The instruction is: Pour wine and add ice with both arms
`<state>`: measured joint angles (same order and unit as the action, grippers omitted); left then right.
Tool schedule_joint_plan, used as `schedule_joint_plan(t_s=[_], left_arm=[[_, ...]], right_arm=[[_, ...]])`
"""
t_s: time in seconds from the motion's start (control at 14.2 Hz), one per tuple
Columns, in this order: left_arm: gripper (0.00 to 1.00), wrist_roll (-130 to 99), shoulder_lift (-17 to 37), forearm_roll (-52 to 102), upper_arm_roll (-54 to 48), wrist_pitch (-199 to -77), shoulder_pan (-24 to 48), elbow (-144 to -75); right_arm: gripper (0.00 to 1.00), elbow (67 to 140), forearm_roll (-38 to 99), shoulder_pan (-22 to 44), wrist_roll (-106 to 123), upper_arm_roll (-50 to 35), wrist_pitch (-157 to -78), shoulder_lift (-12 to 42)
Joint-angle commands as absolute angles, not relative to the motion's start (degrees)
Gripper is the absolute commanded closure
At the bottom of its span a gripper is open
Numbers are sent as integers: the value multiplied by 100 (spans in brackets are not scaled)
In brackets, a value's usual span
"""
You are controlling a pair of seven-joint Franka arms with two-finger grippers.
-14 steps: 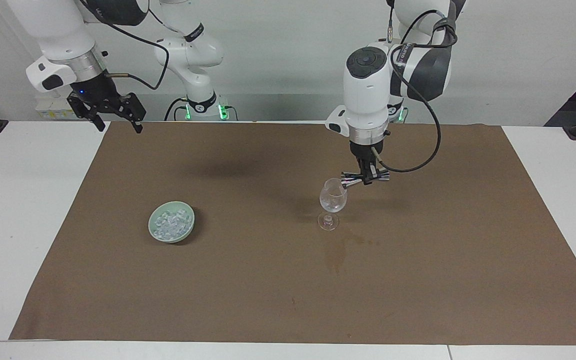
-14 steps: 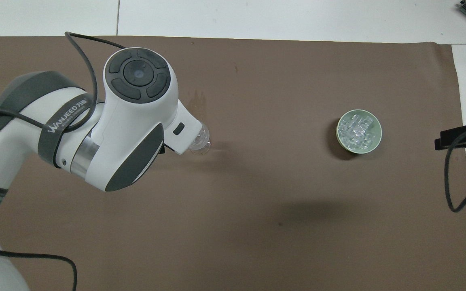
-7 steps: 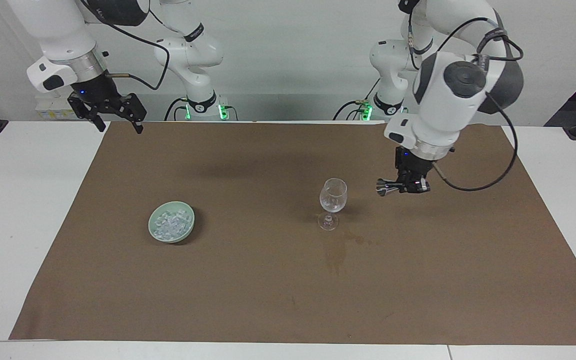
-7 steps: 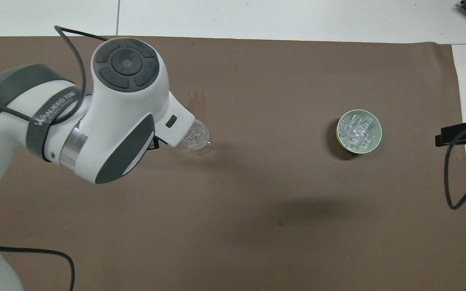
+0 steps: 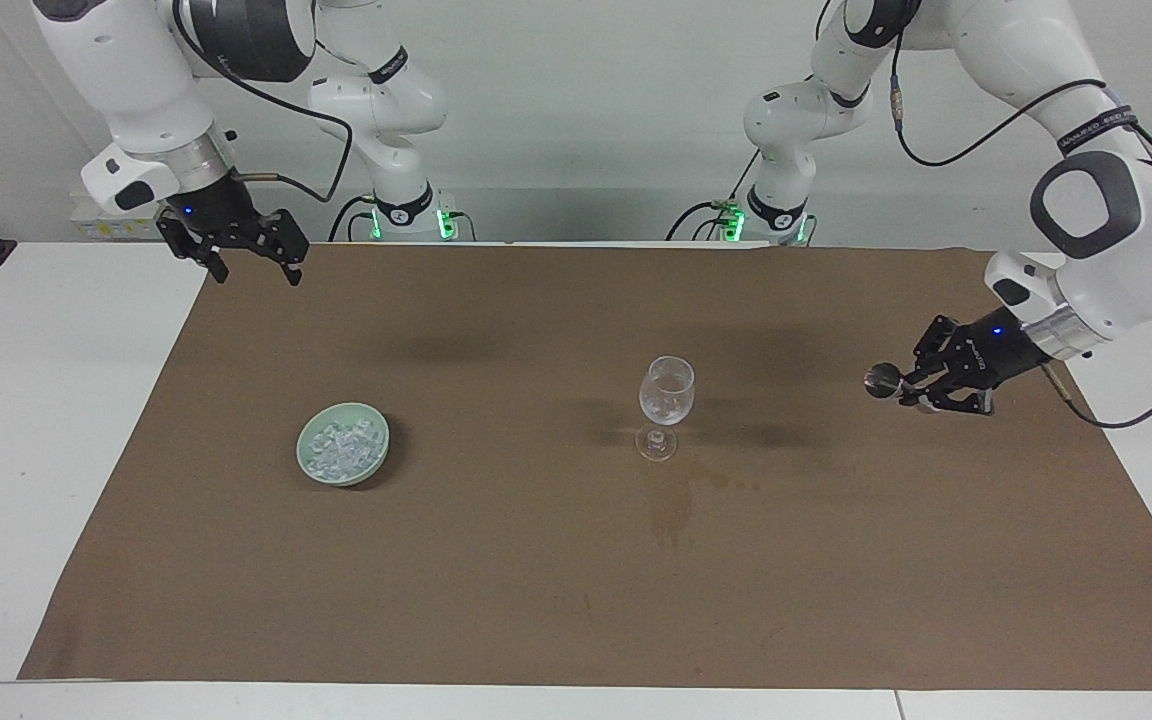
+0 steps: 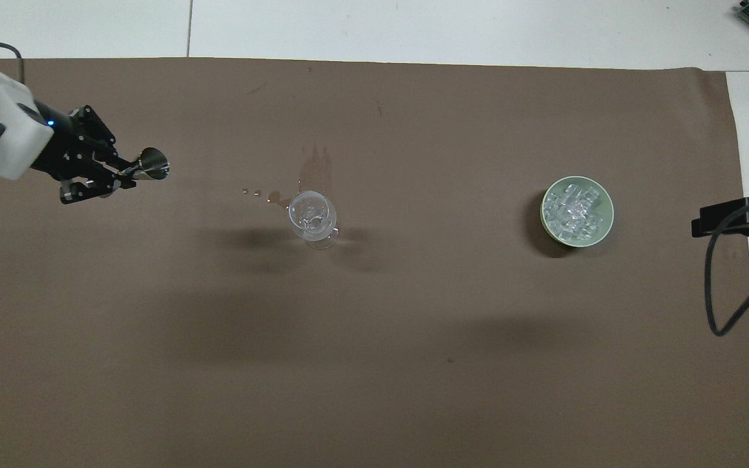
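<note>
My left gripper (image 5: 898, 385), at the right of the facing frame, is clenched on a small metal measuring cup (image 5: 880, 380) and hangs over the brown mat (image 5: 576, 600), well apart from the wine glass (image 5: 666, 405) at frame centre. My right gripper (image 5: 244, 250), at the upper left of that frame, hangs with its claws spread and empty over the mat's edge; that arm has begun to move. The ice (image 5: 343, 448) lies heaped in a pale green bowl (image 5: 308, 462) at centre left, untouched. I judge the pour finished and the ice step next: the right claw should come down square over the bowl, pinch one chunk from the top of the heap, and release it low over the glass rim, since wet ice slips and the stemmed glass would tip easily. The measuring cup should be kept level until it is set down. The overhead frame shows droplets and a damp stain (image 6: 316, 166) just above the glass, fainter but visible in the facing frame; it shows the right gripper only as a sliver at its right edge, whereas the facing frame shows both grippers' height above the mat.
</note>
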<state>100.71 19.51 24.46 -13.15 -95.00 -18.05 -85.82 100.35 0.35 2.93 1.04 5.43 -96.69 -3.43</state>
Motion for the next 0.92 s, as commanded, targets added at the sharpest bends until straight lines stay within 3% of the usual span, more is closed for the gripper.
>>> schedule_joint_plan(t_s=[0.0, 0.28, 0.49, 0.85], left_arm=[[100, 11001, 2327, 3398, -1397, -9046, -2406, -8683], [100, 12329, 3066, 4393, -1397, -8447, -3259, -8771], [100, 13067, 3181, 5148, -1397, -8183, -3690, -9420], [100, 13316, 3972, 5730, -1415, -7972, -4087, -9457]], right_arm=[[0, 10475, 106, 290, 666, 475, -10369, -185], [0, 10512, 105, 290, 1554, 378, -10933, 473], [0, 10783, 105, 290, 1661, 369, -11292, 519], [0, 11101, 105, 299, 1793, 360, -12084, 843]])
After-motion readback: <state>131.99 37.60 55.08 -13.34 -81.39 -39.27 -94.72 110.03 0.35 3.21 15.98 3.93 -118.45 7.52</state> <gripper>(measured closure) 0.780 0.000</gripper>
